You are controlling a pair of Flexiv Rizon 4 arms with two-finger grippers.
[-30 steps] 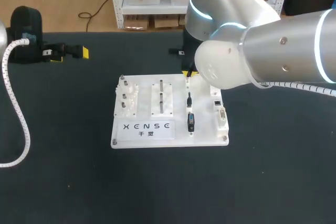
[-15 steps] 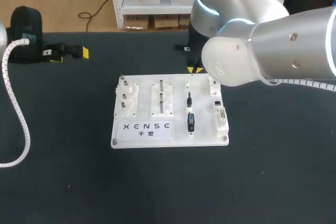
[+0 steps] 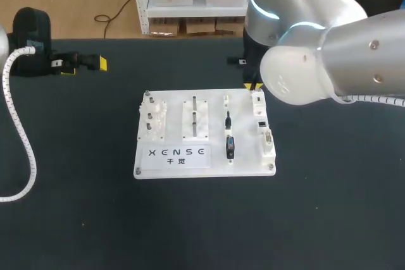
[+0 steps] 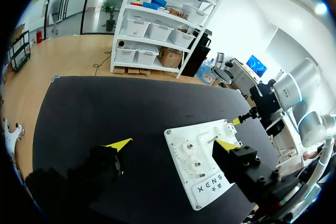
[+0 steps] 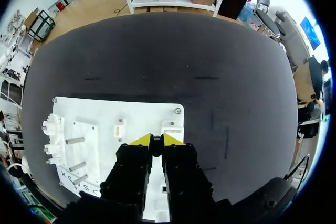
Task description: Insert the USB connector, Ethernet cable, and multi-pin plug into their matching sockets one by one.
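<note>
Right tool (image 5: 156, 140) is hovering over the white board's (image 3: 172, 164) far-right corner, 2 fingers pressed together. Left tool (image 4: 172, 145) is resting spread at the table's (image 3: 76, 219) far left.

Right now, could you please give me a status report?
Left gripper open, away from board. Right gripper shut, over board's socket corner. Ethernet cable, multi-pin plug in their holders. No obstruction seen.

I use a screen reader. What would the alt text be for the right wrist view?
The right gripper, tips pinched on a small dark connector, hangs over the white board's edge by a socket block; the board lies on a black table.
</note>
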